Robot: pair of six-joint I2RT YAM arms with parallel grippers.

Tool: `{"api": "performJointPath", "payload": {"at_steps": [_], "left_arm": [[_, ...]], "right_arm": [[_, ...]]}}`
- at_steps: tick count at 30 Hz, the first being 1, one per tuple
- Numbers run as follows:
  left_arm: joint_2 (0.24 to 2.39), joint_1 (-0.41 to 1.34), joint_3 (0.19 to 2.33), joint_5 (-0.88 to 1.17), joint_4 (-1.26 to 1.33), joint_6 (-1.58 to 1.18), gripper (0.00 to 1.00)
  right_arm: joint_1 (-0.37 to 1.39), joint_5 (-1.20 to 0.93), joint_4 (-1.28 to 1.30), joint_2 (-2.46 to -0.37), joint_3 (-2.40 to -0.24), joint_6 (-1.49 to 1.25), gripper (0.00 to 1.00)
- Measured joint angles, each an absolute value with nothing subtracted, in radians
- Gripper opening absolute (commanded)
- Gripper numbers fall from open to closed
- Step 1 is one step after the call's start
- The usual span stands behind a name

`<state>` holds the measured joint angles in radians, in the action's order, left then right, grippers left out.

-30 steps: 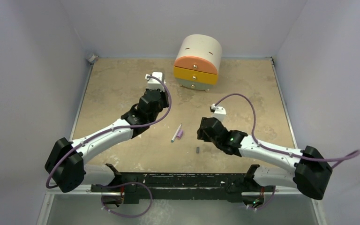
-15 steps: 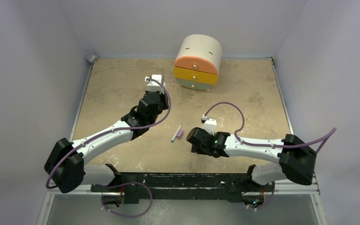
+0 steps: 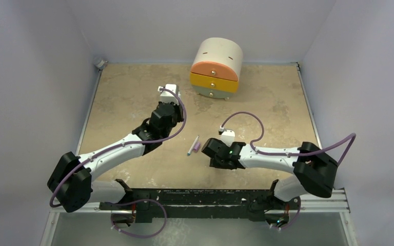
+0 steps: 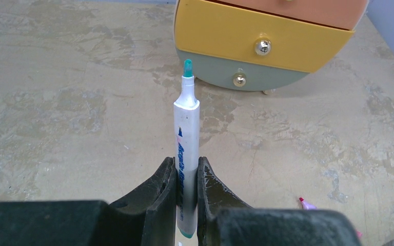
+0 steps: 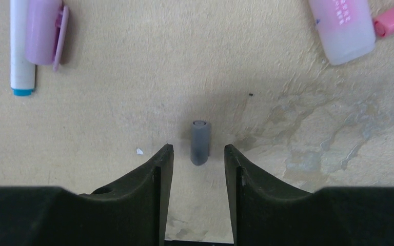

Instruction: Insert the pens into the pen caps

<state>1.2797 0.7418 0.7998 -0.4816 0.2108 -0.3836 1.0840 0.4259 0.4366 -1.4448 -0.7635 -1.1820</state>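
Between the right jaws, a grey cap [image 5: 200, 142].

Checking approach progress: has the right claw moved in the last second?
Yes. In the top view the right claw shifted toward the near edge, closer to the grey cap.
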Motion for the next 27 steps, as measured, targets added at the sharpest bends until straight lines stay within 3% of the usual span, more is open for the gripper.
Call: {"api": "performJointPath", "payload": {"at_steps": [15, 23, 27], "left_arm": [[1.280, 0.742, 0.798, -0.477, 0.216, -0.384, 0.00], [1.279, 0.742, 0.786, -0.476, 0.214, -0.384, 0.00], [1.270, 0.742, 0.779, -0.477, 0.213, -0.384, 0.00]], "right_arm": [[1.045, 0.405, 0.405, -1.472, -0.763, -1.142, 0.40], [1.045, 0.410, 0.410, -1.518, -0.794, -1.134, 0.29], [1.045, 0.418, 0.409, -1.546, -0.819, -1.125, 0.19]]}}
